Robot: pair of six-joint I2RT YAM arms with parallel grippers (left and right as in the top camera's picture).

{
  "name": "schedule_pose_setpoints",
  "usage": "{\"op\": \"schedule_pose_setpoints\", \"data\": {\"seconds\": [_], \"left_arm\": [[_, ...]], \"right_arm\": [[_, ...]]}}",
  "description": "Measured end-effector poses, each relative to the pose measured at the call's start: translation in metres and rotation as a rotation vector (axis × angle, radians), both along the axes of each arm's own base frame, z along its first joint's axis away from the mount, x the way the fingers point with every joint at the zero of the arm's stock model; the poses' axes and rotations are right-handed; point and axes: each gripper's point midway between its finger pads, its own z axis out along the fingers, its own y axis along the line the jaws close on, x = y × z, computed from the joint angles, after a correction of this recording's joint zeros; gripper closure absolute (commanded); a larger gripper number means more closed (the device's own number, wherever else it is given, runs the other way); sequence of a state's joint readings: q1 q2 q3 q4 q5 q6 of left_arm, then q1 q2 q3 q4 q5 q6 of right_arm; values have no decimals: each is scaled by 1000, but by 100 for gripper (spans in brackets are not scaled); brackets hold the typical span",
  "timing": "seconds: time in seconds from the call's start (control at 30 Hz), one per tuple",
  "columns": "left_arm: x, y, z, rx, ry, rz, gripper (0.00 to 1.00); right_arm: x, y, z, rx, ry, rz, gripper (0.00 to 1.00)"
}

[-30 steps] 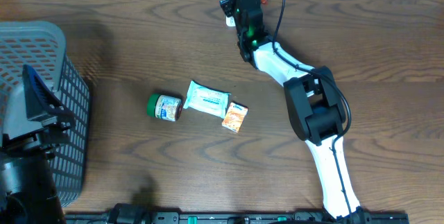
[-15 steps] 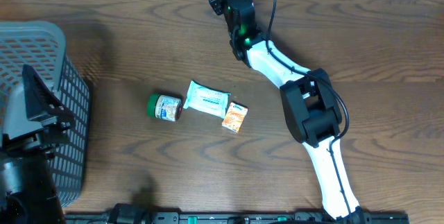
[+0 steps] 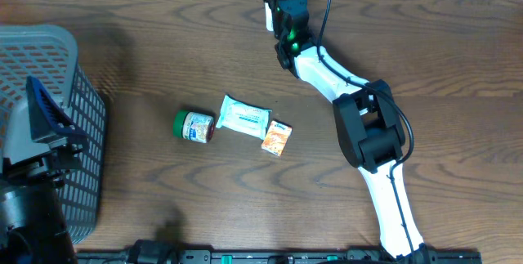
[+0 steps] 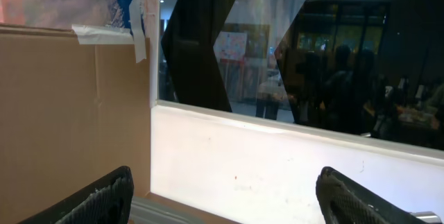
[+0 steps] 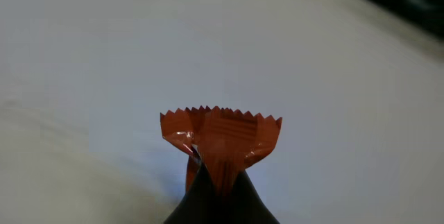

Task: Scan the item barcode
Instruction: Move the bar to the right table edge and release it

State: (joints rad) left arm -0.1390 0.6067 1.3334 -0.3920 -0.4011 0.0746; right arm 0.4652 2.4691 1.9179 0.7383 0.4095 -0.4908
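Orange-red packet [image 5: 222,134] sits pinched in the right gripper [image 5: 215,179]. The two dark fingers [image 5: 229,207] are closed together on its lower part. Its serrated, crimped top edge stands up and fans out above the fingertips. Behind it the right wrist view shows only a pale, blurred surface with a dark band in the upper right corner. From overhead the right arm [image 3: 372,133] reaches from the near edge of the table across to the far edge, the gripper at the rim beside the white wall; the packet itself cannot be made out from up there. Left gripper [image 4: 223,197] has its jaws spread wide with nothing between them. The two dark fingertips [image 4: 104,200] sit at the bottom corners of its view, facing a white ledge, a brown cardboard panel and a dark window with reflections. On the wooden table [image 3: 163,35], near the middle, three items lie in a loose row. A green-lidded jar [image 3: 194,126] lies on its side, just beside a white-and-teal pack [image 3: 244,117], and a small orange pouch [image 3: 276,139] lies at the pack's right end. All three are well apart from the right gripper. A grey mesh basket [image 3: 57,60] stands at the left edge of the table.
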Motion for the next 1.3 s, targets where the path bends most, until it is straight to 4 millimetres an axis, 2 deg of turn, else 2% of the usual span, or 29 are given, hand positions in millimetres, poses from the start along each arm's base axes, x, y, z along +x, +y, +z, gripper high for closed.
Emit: {"op": "schedule_pose_setpoints", "data": {"seconds": [0.07,0.2,0.3,0.37,0.43,0.5,0.6,0.7,0.73,0.77,0.87,0.97,1.13,1.3], "left_arm": [[0,0,0,0,0,0,15],[0,0,0,0,0,0,16],[0,0,0,0,-1,0,16],[0,0,1,-1,-5,0,16],[0,0,2,-1,-7,0,16],[0,0,2,-1,-7,0,15],[-1,0,2,-1,-9,0,16],[-1,0,2,-1,-11,0,16],[-1,0,2,-2,-11,0,16],[-1,0,2,-1,-10,0,15],[0,0,3,-2,-13,0,16],[-1,0,5,-3,-22,0,16],[-1,0,6,-4,-27,0,16],[-1,0,6,-4,-28,0,16]], "right_arm": [[-2,-14,9,-33,0,-88,99],[-13,-55,38,-98,38,-308,99],[-29,-103,65,-143,105,-503,99],[-41,-147,79,-168,161,-653,99],[-57,-205,88,-189,227,-838,99],[-73,-263,89,-210,295,-1021,99],[-105,-353,70,-295,463,-1291,99],[-141,-418,44,-385,638,-1466,99],[-152,-432,36,-406,685,-1500,99],[-161,-444,30,-421,723,-1524,99],[-190,-469,-11,-450,905,-1493,99],[-214,-480,-49,-329,993,-1470,99],[-221,-487,-73,-82,956,-1466,99],[-216,-487,-94,109,965,-1402,99]]}}
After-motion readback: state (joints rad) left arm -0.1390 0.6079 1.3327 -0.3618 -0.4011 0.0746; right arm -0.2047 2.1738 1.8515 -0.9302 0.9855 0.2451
